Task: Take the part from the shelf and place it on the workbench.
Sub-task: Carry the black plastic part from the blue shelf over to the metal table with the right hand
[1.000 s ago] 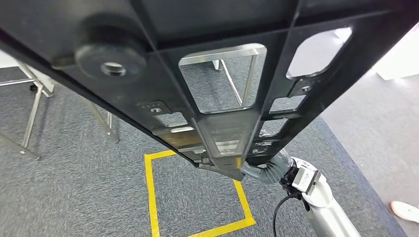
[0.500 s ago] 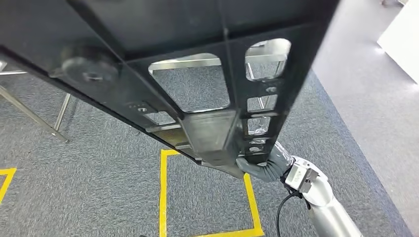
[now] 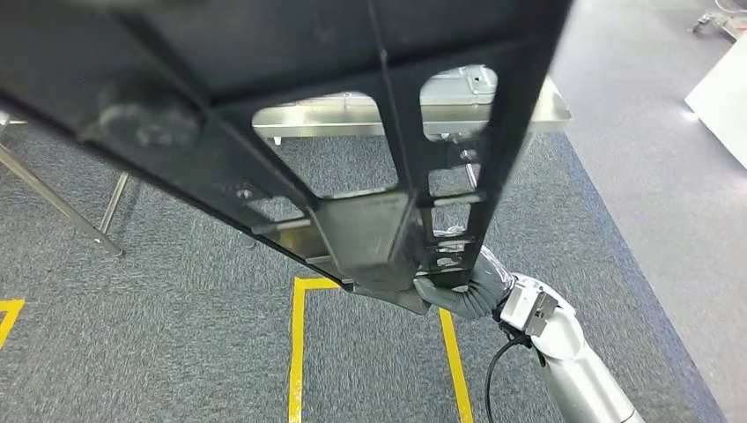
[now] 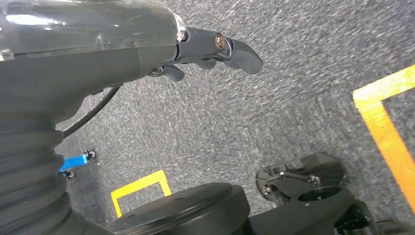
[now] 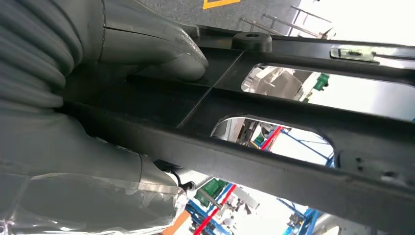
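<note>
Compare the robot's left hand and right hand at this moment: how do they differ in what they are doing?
The right hand grips the black part, holding it up in front of the head camera; the left hand holds nothing. The right hand is pressed against the part; the left hand hangs over grey carpet, fingers loosely curled. Both wear grey ribbed covers.

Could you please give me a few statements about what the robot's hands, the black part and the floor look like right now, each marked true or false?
1. The right hand grips the black part. True.
2. The left hand holds a tool. False: it holds nothing.
3. The part already rests on the metal workbench. False: it is held up above the carpet.
4. Yellow tape marks the carpet. True.
</note>
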{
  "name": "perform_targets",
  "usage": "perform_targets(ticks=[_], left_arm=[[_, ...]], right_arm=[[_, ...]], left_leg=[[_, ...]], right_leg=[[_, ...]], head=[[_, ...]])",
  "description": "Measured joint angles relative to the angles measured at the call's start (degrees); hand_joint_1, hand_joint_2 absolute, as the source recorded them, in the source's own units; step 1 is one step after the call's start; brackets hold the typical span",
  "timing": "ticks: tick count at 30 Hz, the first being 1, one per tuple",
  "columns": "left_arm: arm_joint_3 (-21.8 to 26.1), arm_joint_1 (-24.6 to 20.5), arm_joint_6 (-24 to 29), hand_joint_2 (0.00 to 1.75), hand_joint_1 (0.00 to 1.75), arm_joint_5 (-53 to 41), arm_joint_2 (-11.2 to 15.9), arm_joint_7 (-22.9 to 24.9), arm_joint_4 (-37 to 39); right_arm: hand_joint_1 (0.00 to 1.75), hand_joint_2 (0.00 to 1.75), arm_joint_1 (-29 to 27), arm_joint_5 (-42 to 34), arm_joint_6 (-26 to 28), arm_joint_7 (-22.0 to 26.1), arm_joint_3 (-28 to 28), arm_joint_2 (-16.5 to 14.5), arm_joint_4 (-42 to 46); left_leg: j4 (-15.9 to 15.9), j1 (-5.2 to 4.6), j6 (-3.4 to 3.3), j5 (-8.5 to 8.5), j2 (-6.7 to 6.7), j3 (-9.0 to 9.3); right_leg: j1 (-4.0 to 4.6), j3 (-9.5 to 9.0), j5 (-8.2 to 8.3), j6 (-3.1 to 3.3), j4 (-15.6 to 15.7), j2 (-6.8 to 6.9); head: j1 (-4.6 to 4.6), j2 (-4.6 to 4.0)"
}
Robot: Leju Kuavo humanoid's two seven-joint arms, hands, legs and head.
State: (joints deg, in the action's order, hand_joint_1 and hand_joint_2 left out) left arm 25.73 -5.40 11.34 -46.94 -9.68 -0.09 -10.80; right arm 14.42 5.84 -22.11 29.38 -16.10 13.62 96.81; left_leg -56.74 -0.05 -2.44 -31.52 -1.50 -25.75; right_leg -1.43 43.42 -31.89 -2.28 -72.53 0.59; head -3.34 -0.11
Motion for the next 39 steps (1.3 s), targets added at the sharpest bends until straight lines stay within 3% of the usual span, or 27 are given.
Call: perform_targets(ticks=[1,3,5,7,8,10,11,12,13,15,16,17,19,20,21,22,23,25,26,28,30,31,32,33,35,36,39], left_arm=[[0.00,0.09,0.00,1.75,0.00,-0.02,0.00,0.00,0.00],[0.00,0.42,0.00,1.75,0.00,-0.03,-0.05,0.03,0.08],[0.00,0.43,0.03,1.75,0.00,-0.13,-0.07,0.10,0.19],[0.00,0.06,0.07,1.75,0.00,-0.30,-0.02,0.19,0.19],[0.00,-0.07,0.07,1.75,0.00,-0.36,0.02,0.23,0.16],[0.01,-0.25,0.07,1.75,0.00,-0.37,0.07,0.25,0.14],[0.01,-0.29,0.04,1.75,0.00,-0.33,0.09,0.21,0.13],[0.02,-0.40,0.02,1.75,0.00,-0.28,0.09,0.16,0.12],[0.03,-0.52,0.01,1.75,0.00,-0.22,0.09,0.10,0.11],[0.04,-0.80,0.02,1.75,0.00,-0.10,0.09,0.05,0.11],[0.04,-0.84,0.03,1.75,0.00,-0.06,0.09,0.04,0.11],[0.04,-0.86,0.04,1.75,0.00,-0.02,0.09,0.04,0.11],[0.05,-0.84,0.02,1.75,0.00,0.04,0.14,0.03,0.14],[0.05,-0.98,0.01,1.75,0.00,0.03,0.16,0.05,0.11],[0.05,-1.18,0.01,1.75,0.00,-0.04,0.20,0.09,0.03],[0.05,-1.41,-0.01,1.75,0.00,-0.15,0.21,0.18,-0.07],[0.05,-1.57,-0.02,1.75,0.00,-0.27,0.21,0.28,-0.17],[0.04,-1.50,-0.08,1.75,0.00,-0.39,0.20,0.42,-0.23],[0.05,-1.31,-0.13,1.75,0.00,-0.41,0.21,0.39,-0.24],[0.08,-0.80,-0.20,1.75,0.00,-0.44,0.25,0.20,-0.24],[0.11,-0.44,-0.17,1.75,0.00,-0.46,0.26,0.01,-0.24],[0.11,-0.32,-0.14,1.75,0.00,-0.47,0.25,-0.07,-0.24],[0.11,-0.20,-0.09,1.75,0.00,-0.47,0.23,-0.09,-0.24],[0.11,-0.08,-0.01,1.75,0.00,-0.47,0.25,-0.15,-0.24],[0.13,0.12,0.14,1.75,0.00,-0.43,0.28,-0.34,-0.24],[0.14,0.18,0.22,1.75,0.00,-0.41,0.31,-0.43,-0.24],[0.15,0.28,0.48,1.75,0.00,-0.40,0.33,-0.48,-0.24]], right_arm=[[1.75,1.75,0.00,-0.03,-0.01,0.01,-0.04,0.00,-0.22],[1.75,1.75,-0.05,-0.13,-0.01,0.05,-0.10,0.00,-0.67],[1.75,1.75,-0.10,-0.29,-0.03,0.13,-0.24,0.00,-1.03],[1.75,1.75,0.36,-0.47,-0.02,0.18,-0.39,0.00,-1.06],[1.75,1.75,0.66,-0.56,0.01,0.21,-0.42,0.03,-0.99],[1.75,1.75,1.01,-0.68,0.02,0.30,-0.47,0.21,-0.96],[1.75,1.75,0.99,-0.68,-0.01,0.33,-0.51,0.29,-0.97],[1.75,1.75,0.97,-0.67,-0.03,0.36,-0.56,0.35,-0.98],[1.75,1.75,0.94,-0.66,-0.04,0.37,-0.63,0.35,-0.99],[1.75,1.75,0.92,-0.66,-0.03,0.37,-0.70,0.35,-1.03],[1.75,1.75,0.91,-0.66,-0.03,0.37,-0.73,0.35,-1.11],[1.75,1.75,0.87,-0.66,-0.03,0.36,-0.77,0.35,-1.22],[1.75,1.75,0.73,-0.66,-0.03,0.35,-0.92,0.35,-1.56],[1.75,1.75,0.69,-0.64,-0.05,0.33,-1.06,0.35,-1.64],[1.75,1.75,0.79,-0.62,-0.04,0.29,-1.17,0.36,-1.56],[1.75,1.75,1.12,-0.62,-0.02,0.27,-1.28,0.37,-1.30],[1.75,1.75,1.60,-0.63,0.01,0.27,-1.33,0.38,-0.97],[1.75,1.75,2.35,-0.76,0.08,0.40,-1.31,0.31,-0.54],[1.75,1.75,2.32,-0.82,0.08,0.46,-1.29,0.19,-0.52],[1.75,1.75,1.65,-0.90,0.09,0.52,-1.27,-0.14,-0.62],[1.75,1.75,0.92,-0.90,0.10,0.49,-1.27,-0.26,-0.71],[1.75,1.75,0.66,-0.91,0.10,0.48,-1.27,-0.26,-0.72],[1.75,1.75,0.45,-0.91,0.10,0.46,-1.27,-0.26,-0.73],[1.75,1.75,0.27,-0.92,0.09,0.47,-1.28,-0.26,-0.77],[1.75,1.75,-0.03,-0.96,0.07,0.49,-1.37,-0.26,-0.90],[1.75,1.75,-0.18,-1.01,0.06,0.52,-1.42,-0.26,-0.97],[1.75,1.75,-0.29,-1.24,0.08,0.60,-1.50,-0.03,-0.98]], left_leg=[[0.06,-0.02,0.07,-0.91,-0.14,1.19],[0.27,-0.05,0.31,-2.89,-0.31,3.41],[1.16,-0.14,0.92,-4.46,-0.40,5.57],[0.53,-0.31,1.72,-3.54,-0.24,6.65],[-1.94,-0.32,2.05,-1.97,-0.02,5.88],[-10.28,-0.30,2.80,0.73,0.38,0.83],[-14.12,-0.22,3.14,0.35,0.55,-2.35],[-16.56,-0.20,3.43,-1.49,0.69,-5.24],[-17.68,-0.19,3.61,-4.43,0.82,-7.66],[-16.37,-0.20,3.70,-9.60,1.03,-10.65],[-14.34,-0.23,3.59,-9.82,1.07,-11.48],[-11.47,-0.32,3.33,-6.96,1.07,-12.04],[-5.19,-0.69,2.41,4.33,1.10,-12.65],[-3.19,-0.99,1.99,8.60,1.13,-12.48],[-1.92,-1.18,1.61,10.52,1.12,-11.94],[-1.57,-1.34,1.33,9.81,1.05,-10.86],[-0.90,-1.27,1.05,9.54,1.00,-9.63],[0.11,-0.87,0.49,9.23,0.99,-7.51],[0.41,-0.64,0.34,9.14,0.99,-6.80],[0.70,-0.31,0.37,8.37,0.69,-6.03],[0.80,0.09,0.78,7.29,0.26,-5.04],[0.78,0.34,1.06,6.68,0.13,-4.40],[0.70,0.58,1.39,6.01,0.07,-3.74],[0.45,0.69,1.78,5.29,0.06,-3.19],[-0.16,0.63,2.68,3.75,0.08,-2.66],[-0.52,0.54,3.20,3.25,0.13,-2.49],[-1.54,0.80,4.38,2.32,0.68,-2.15]], right_leg=[[0.17,0.39,1.32,0.32,2.47,0.00],[0.71,0.18,8.49,1.16,9.17,-0.04],[1.19,-0.54,13.17,1.62,12.54,-0.16],[1.18,-2.17,11.78,1.95,12.83,-0.36],[1.03,-3.30,11.04,2.28,13.22,-0.40],[0.83,-5.79,9.42,2.85,13.97,-0.32],[0.78,-7.01,8.42,3.03,14.25,-0.20],[0.74,-8.21,7.42,3.15,14.35,-0.12],[0.71,-9.49,6.32,3.20,14.39,-0.11],[0.68,-12.26,4.12,3.18,14.41,-0.19],[0.68,-13.87,2.97,3.12,14.50,-0.23],[0.68,-15.47,1.82,3.05,14.67,-0.25],[0.64,-18.39,-0.32,2.71,15.10,-0.42],[0.55,-19.67,-1.26,2.40,15.52,-0.48],[0.45,-20.76,-1.53,2.05,15.41,-0.60],[0.43,-21.47,-1.24,1.60,14.90,-0.79],[0.32,-21.57,-0.55,1.30,13.43,-0.76],[0.33,-19.02,0.76,0.85,8.16,-0.84],[0.23,-16.75,0.14,0.71,5.17,-0.78],[-0.02,-11.97,-3.62,0.34,0.84,-0.74],[-0.39,-8.69,-6.81,-0.15,0.63,-0.68],[-0.58,-7.94,-6.30,-0.41,2.37,-0.63],[-0.81,-7.67,-3.80,-0.72,5.21,-0.52],[-1.08,-7.53,0.20,-1.00,8.59,-0.20],[-1.25,-7.36,6.47,-0.73,12.77,0.68],[-1.22,-7.20,7.82,-0.25,13.33,0.91],[-0.97,-7.63,7.64,1.43,13.08,0.56]], head=[[0.00,0.00],[0.00,0.00],[0.05,0.00],[0.10,0.00],[0.10,0.00],[0.09,0.00],[0.09,0.00],[0.08,0.00],[0.08,0.00],[0.08,0.00],[0.08,0.00],[0.08,0.00],[0.10,0.00],[0.11,0.00],[0.13,0.00],[0.11,0.00],[0.12,0.00],[0.10,0.00],[0.11,0.00],[0.11,0.00],[0.11,0.00],[0.11,0.00],[0.11,0.00],[0.11,0.00],[0.12,0.00],[0.12,0.00],[0.10,0.00]])
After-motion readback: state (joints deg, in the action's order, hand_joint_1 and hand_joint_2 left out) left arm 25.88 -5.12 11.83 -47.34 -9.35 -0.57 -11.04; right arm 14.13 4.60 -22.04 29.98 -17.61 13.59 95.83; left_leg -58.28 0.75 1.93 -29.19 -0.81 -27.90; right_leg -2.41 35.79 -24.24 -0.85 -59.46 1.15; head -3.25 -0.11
